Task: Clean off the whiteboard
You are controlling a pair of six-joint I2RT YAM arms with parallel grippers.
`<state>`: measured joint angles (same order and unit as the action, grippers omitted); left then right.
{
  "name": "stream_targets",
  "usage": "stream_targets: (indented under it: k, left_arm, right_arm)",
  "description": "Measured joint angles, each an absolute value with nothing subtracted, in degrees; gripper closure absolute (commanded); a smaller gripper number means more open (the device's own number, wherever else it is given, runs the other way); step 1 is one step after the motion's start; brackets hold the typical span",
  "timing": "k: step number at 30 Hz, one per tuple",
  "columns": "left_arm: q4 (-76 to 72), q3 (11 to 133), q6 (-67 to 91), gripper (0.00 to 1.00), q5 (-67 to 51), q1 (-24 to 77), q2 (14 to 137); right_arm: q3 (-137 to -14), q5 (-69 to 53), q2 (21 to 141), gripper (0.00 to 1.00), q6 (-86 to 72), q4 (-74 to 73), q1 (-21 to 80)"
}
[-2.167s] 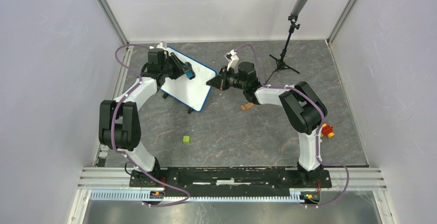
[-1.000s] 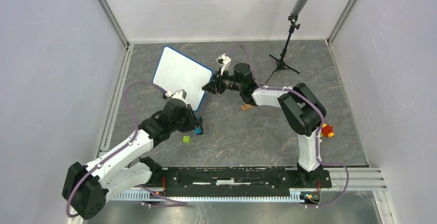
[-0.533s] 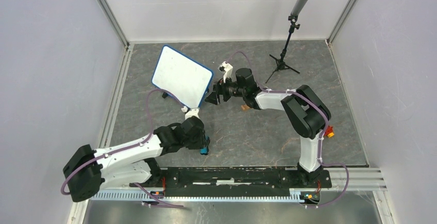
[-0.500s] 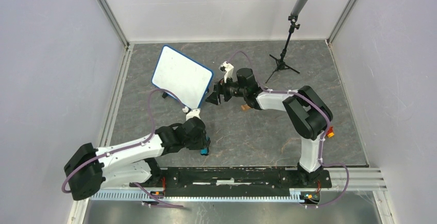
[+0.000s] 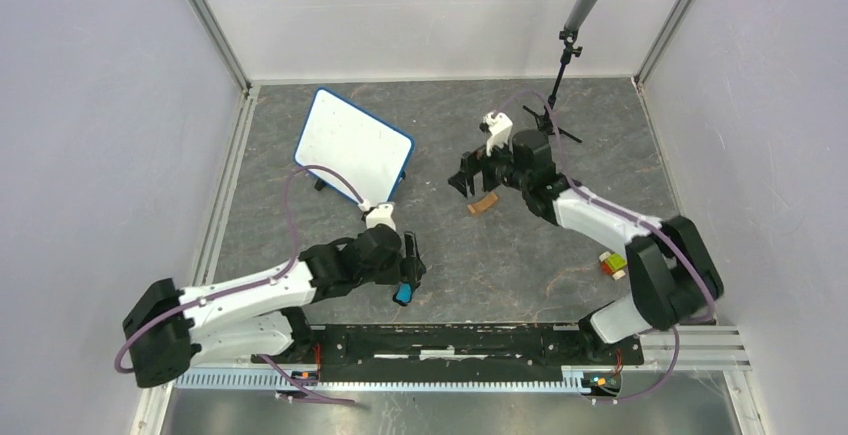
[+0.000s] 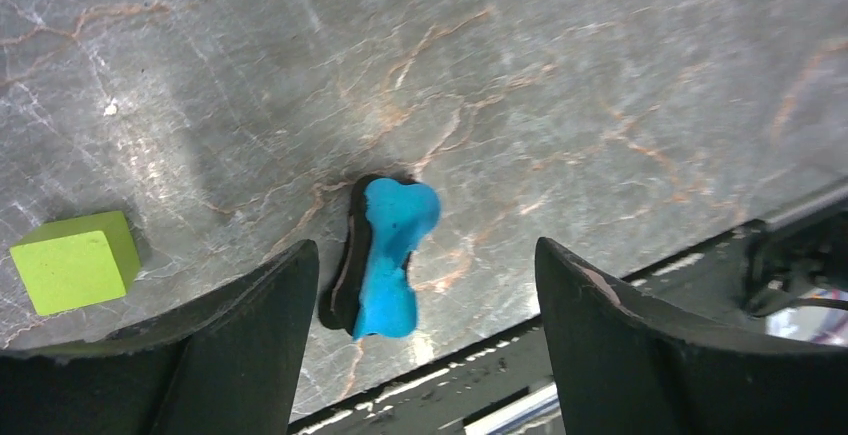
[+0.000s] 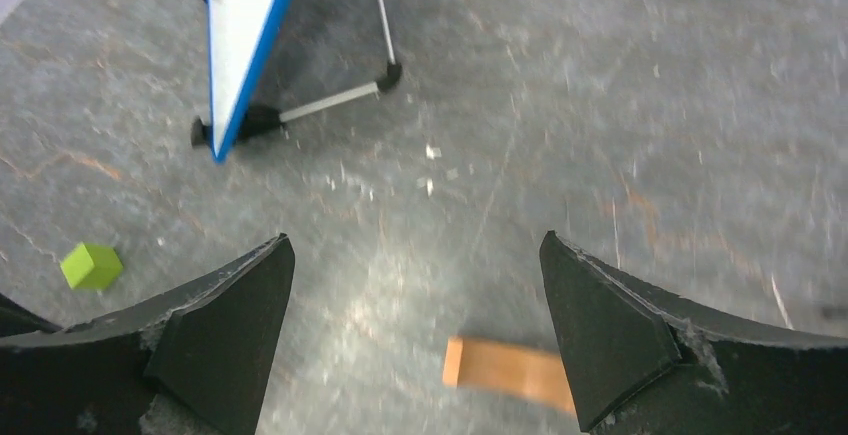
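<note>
Standing wide and empty, left pincer straddles the blue eraser lying loose beneath it; right pincer gapes empty too, whiteboard propped ahead-left; risk: a careless swing tips it.

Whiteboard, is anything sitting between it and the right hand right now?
Nothing visible does. Only bare table lies between the right hand and the whiteboard. The wooden block lies by the hand on the side away from the board, and the green cube sits off to one side.
</note>
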<state>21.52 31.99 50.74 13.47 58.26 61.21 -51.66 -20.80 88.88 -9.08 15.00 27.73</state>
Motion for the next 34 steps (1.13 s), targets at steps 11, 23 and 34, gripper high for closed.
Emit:
stream_targets:
  k: [11,23,34]
  left_arm:
    - [18.8,31.4,47.9,0.01,13.3,58.3,39.9]
    - [20.2,43.2,40.8,0.0,10.0,58.3,36.5]
    - [25.3,54.5,35.0,0.0,15.1,58.3,29.1]
  right_arm:
    - [-31.6,-7.3,54.6,0.02,-9.2,-9.1,30.9]
    - [-40.7,-1.5,22.6,0.02,-11.7,-32.3,31.1]
    - [-49.8,8.3,17.2,0.02,-11.2,-41.7,31.1]
